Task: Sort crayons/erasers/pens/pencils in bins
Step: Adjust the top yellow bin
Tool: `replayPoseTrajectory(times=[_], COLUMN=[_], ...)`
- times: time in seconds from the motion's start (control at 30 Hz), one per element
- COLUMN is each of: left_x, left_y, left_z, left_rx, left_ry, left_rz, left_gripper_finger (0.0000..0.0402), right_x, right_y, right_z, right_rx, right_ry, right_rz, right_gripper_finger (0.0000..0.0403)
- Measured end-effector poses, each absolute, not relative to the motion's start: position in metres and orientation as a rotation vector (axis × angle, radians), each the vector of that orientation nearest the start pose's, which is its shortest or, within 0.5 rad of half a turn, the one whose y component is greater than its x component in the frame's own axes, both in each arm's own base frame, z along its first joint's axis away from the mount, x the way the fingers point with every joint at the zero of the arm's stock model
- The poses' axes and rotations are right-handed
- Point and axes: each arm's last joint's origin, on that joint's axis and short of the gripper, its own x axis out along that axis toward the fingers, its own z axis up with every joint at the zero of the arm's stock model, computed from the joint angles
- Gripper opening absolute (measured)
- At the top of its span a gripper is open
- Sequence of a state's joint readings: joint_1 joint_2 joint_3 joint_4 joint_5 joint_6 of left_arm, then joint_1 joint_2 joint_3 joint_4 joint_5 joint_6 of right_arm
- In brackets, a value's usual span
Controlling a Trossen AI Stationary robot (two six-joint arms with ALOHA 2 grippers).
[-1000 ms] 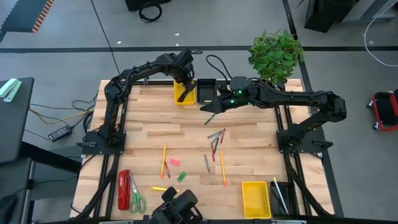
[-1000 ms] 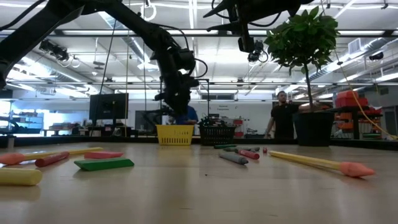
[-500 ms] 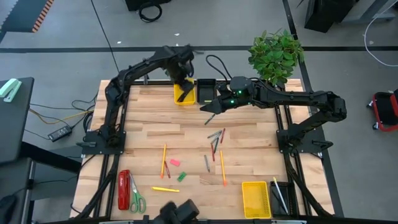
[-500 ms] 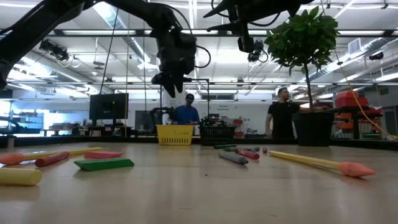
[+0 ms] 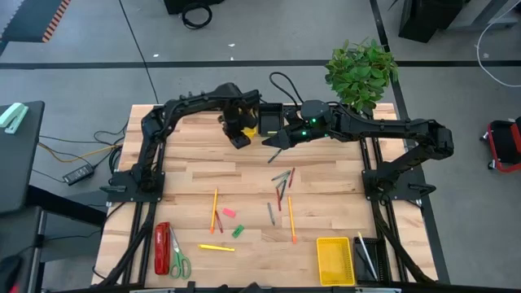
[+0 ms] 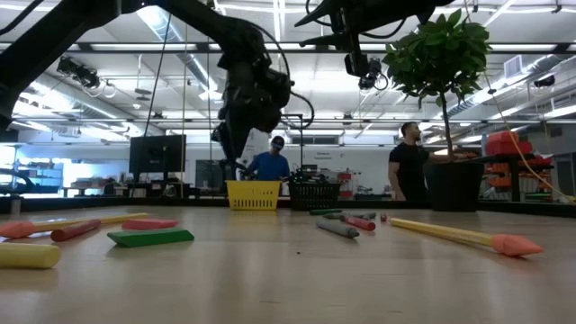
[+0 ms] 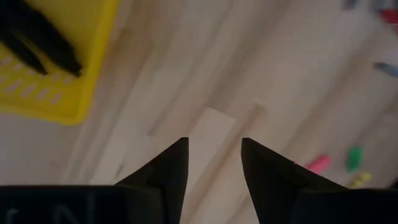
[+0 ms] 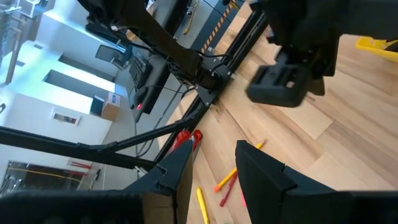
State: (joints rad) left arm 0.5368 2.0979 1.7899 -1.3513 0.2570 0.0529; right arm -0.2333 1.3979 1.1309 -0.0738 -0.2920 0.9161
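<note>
Left wrist view: the left gripper (image 7: 213, 158), dark wedge fingers spread, hangs over pale wood-grain table (image 7: 261, 74) beside a slotted yellow bin (image 7: 43, 74).

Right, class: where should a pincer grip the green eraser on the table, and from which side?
Grip the green eraser across its long sides at mid-length, coming straight down. It is a small block lying flat and slantwise on the table, with bare wood on either side.
</note>
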Motion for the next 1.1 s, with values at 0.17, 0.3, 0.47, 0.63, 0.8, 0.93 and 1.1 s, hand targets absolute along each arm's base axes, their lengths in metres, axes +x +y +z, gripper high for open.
replayPoseTrajectory(times=[0.17,0.3,0.47,0.63,0.8,0.93,1.1], left_x=[0.334,0.329,0.323,0.316,0.311,0.308,0.307], left_y=[0.21,0.22,0.232,0.242,0.249,0.252,0.254], left_z=[0.205,0.203,0.203,0.203,0.202,0.202,0.202], left_rx=[-0.617,-0.647,-0.661,-0.656,-0.67,-0.633,-0.62], left_ry=[1.544,1.518,1.487,1.493,1.489,1.509,1.516], left_rz=[0.245,0.287,0.323,0.374,0.394,0.441,0.46], left_gripper_finger=[0.0144,0.0133,0.0121,0.0111,0.0111,0.0112,0.0111], right_x=[0.31,0.31,0.31,0.31,0.31,0.31,0.31], right_y=[-0.065,-0.065,-0.065,-0.065,-0.065,-0.065,-0.065], right_z=[0.325,0.324,0.324,0.324,0.324,0.323,0.323], right_rx=[0.995,0.996,0.996,0.996,0.996,0.997,0.997], right_ry=[0.334,0.338,0.338,0.338,0.34,0.344,0.346], right_rz=[-0.108,-0.111,-0.111,-0.111,-0.112,-0.114,-0.114], right_gripper_finger=[0.0127,0.0127,0.0127,0.0127,0.0127,0.0127,0.0127])
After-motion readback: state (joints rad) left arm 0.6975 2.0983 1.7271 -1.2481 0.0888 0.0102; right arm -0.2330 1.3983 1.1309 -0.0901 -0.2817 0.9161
